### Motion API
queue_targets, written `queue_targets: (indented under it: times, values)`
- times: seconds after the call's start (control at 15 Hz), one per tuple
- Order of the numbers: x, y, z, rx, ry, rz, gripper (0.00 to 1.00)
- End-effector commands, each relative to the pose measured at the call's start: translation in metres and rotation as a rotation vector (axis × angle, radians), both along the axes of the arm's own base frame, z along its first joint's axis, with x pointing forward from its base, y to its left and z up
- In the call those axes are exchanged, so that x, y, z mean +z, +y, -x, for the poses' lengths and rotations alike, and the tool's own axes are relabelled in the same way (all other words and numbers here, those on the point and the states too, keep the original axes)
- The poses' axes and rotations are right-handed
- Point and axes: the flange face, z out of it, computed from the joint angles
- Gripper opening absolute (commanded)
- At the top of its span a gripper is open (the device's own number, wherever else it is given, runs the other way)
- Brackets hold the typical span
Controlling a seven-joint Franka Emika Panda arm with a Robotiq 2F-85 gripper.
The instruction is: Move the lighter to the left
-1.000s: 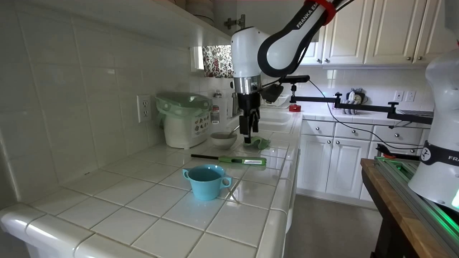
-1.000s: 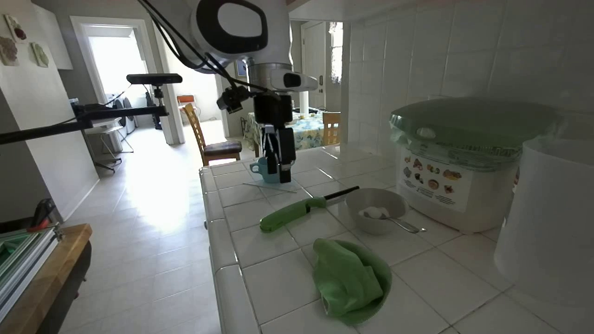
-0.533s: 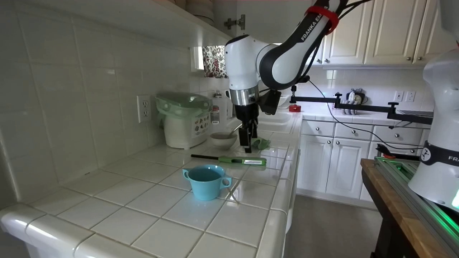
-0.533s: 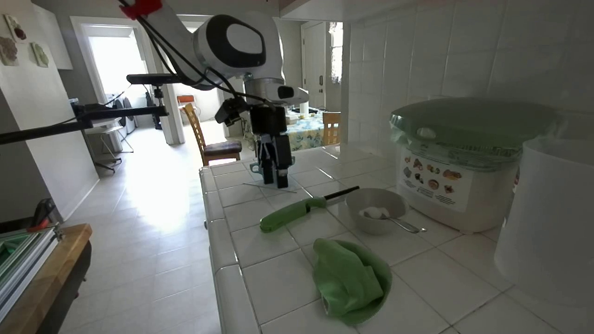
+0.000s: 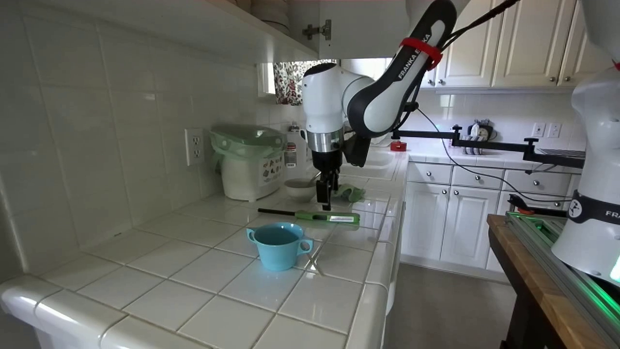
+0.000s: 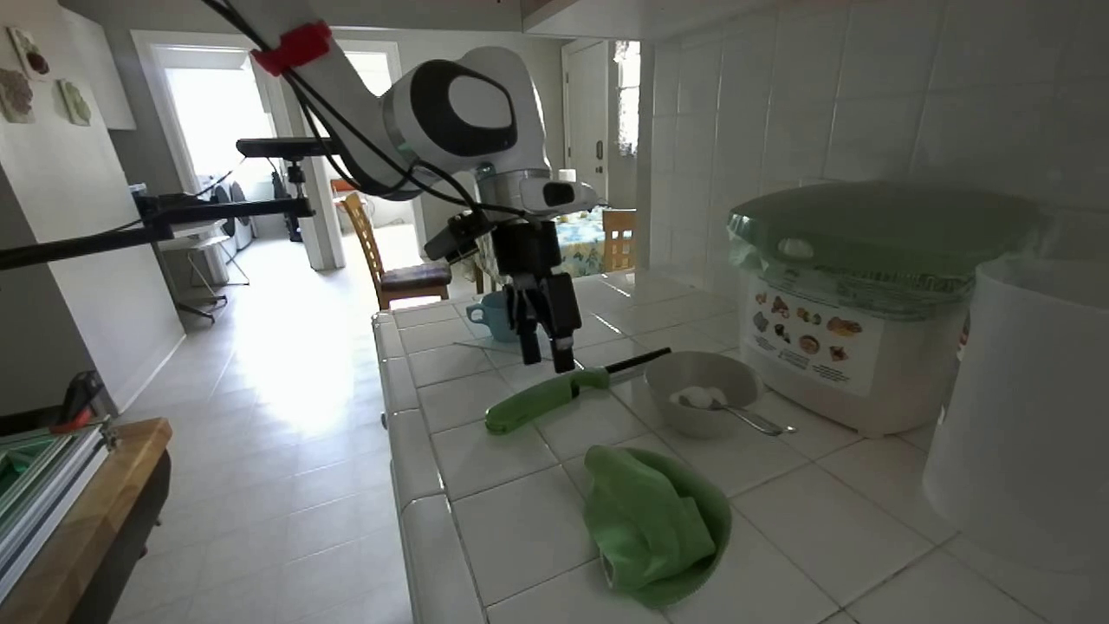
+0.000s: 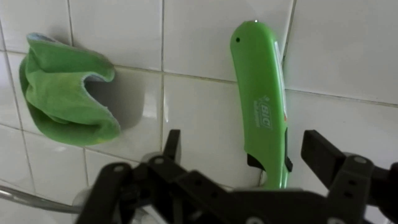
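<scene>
The lighter lies flat on the white tiled counter, with a bright green handle (image 5: 334, 217) and a thin black rod (image 5: 276, 212). In an exterior view the handle (image 6: 541, 403) lies toward the counter's front edge and the rod (image 6: 639, 360) points to a bowl. My gripper (image 6: 548, 364) points down just above the lighter, near where handle and rod meet. In the wrist view the gripper (image 7: 242, 138) is open, its fingers on either side of the green handle (image 7: 259, 84) and apart from it. The rod is hidden under the gripper there.
A teal cup (image 5: 278, 247) with handles stands near a thin stick (image 5: 315, 264). A bowl (image 6: 693, 394) with a spoon is beside the rod tip. A crumpled green cloth (image 6: 654, 529) lies near the handle. A bin with a green lid (image 5: 249, 160) stands by the wall.
My gripper has come down toward the counter and shifted sideways to the lighter, staying open. The lighter has not moved.
</scene>
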Motion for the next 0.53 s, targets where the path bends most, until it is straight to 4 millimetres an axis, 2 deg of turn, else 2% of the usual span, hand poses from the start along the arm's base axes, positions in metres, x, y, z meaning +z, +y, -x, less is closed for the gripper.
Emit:
queue_targets:
  times: [0.0,0.13,0.47]
  values:
    - [0.0,0.0,-0.001,0.0,-0.001,0.0,1.0]
    - [-0.005,-0.001,-0.004,-0.006,0.019,0.016,1.0]
    - [-0.041,0.011,-0.002,0.016,0.094,0.027,1.0]
